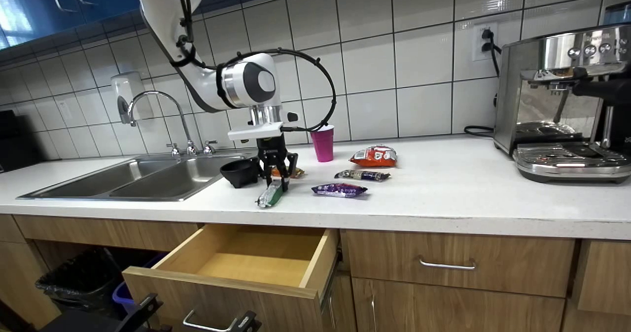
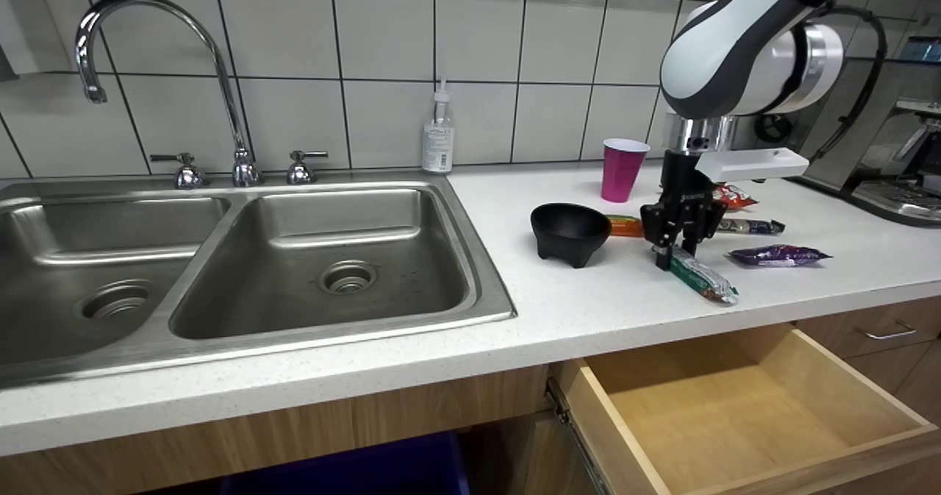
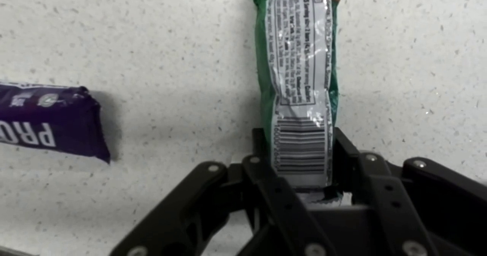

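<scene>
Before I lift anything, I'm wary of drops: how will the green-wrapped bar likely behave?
The green-wrapped bar may be somewhat slippery, its wrapper shining near the fingers. Its long, flattish shape suggests it won't roll easily. Looking slim, it is probably light.

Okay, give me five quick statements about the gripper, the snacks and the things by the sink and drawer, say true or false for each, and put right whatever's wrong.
1. The gripper grips the green-wrapped bar near one end. True.
2. The drawer is shut. False: the drawer is pulled open.
3. The purple packet lies on the counter, apart from the gripper. True.
4. The black bowl sits inside the sink. False: the black bowl stands on the counter beside the sink.
5. The pink cup stands upright. True.
</scene>
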Controlling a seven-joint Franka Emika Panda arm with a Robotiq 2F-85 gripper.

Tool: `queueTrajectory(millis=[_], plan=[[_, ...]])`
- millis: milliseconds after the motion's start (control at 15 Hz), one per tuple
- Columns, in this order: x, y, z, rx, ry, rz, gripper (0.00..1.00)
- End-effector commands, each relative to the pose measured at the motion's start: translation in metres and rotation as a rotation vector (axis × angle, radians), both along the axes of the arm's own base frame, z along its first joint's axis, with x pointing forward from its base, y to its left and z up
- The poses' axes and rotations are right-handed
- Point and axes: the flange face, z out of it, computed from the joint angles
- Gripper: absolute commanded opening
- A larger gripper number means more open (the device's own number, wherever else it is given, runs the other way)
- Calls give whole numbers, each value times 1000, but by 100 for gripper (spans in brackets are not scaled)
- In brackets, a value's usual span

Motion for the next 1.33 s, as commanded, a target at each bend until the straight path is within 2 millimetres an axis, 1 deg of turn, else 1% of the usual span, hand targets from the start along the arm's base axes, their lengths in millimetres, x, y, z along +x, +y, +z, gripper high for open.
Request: queueTrajectory(millis=[0, 133, 400, 733, 1000, 1267], plan=[[-14, 3, 19, -4, -24, 9, 18], [-23, 2, 26, -1, -32, 14, 18], [-50, 3, 36, 2, -33, 15, 18], [-85, 3, 42, 14, -20, -44, 18], [-113, 3, 42, 30, -21, -121, 18], [-141, 4, 41, 62, -39, -243, 18]])
